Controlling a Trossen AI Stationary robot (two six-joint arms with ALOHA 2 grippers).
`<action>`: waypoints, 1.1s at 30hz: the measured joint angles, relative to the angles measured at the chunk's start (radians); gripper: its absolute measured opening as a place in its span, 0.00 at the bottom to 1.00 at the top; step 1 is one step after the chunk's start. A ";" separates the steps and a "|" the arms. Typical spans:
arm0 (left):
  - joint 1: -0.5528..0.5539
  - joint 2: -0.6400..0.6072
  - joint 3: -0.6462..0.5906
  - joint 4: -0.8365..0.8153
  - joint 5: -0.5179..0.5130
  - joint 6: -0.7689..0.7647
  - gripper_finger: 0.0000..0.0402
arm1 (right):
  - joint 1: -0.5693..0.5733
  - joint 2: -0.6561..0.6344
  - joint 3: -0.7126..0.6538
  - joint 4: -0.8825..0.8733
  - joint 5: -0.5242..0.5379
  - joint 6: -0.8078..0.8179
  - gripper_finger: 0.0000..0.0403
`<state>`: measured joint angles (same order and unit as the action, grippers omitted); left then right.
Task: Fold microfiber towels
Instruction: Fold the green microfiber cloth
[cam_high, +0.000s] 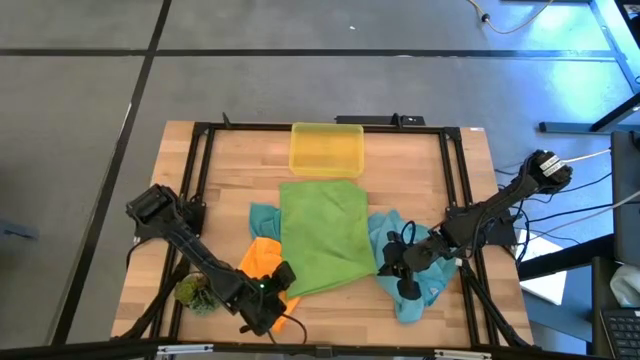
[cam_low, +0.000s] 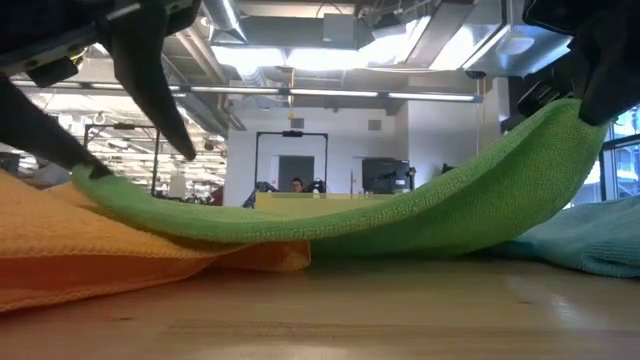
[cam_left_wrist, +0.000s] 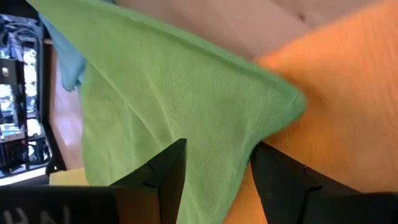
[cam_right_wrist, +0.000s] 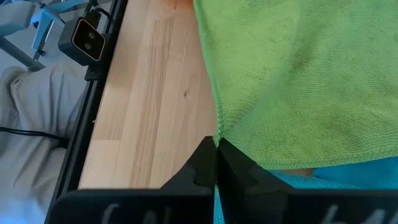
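The right robot arm lifts the near edge of a green towel (cam_high: 322, 236) spread across the middle of the wooden desk (cam_high: 230, 170). The left hand (cam_high: 283, 278) has its fingers around the towel's near-left corner, above an orange towel (cam_high: 262, 260). The right hand (cam_high: 390, 268) is pinched closed on the near-right corner, over a teal-blue towel (cam_high: 420, 290). A second teal-blue towel (cam_high: 264, 218) peeks out at the green one's left edge. A yellow bin (cam_high: 326, 148) sits at the far edge, a small green plant tuft (cam_high: 195, 292) near-left.
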<state>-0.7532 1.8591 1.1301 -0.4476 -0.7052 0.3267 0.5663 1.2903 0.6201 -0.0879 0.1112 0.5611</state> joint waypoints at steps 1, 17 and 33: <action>0.000 0.000 0.000 0.012 0.000 0.000 0.42 | 0.000 0.000 0.000 0.000 0.000 0.000 0.01; -0.008 0.000 0.000 0.085 0.088 -0.217 0.19 | 0.000 0.000 0.000 0.004 -0.003 0.006 0.01; -0.039 -0.076 0.130 0.086 0.293 -0.577 0.00 | 0.117 0.001 0.000 0.039 -0.061 0.123 0.01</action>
<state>-0.7926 1.7834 1.2603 -0.3616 -0.4119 -0.2502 0.6835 1.2911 0.6197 -0.0486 0.0498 0.6839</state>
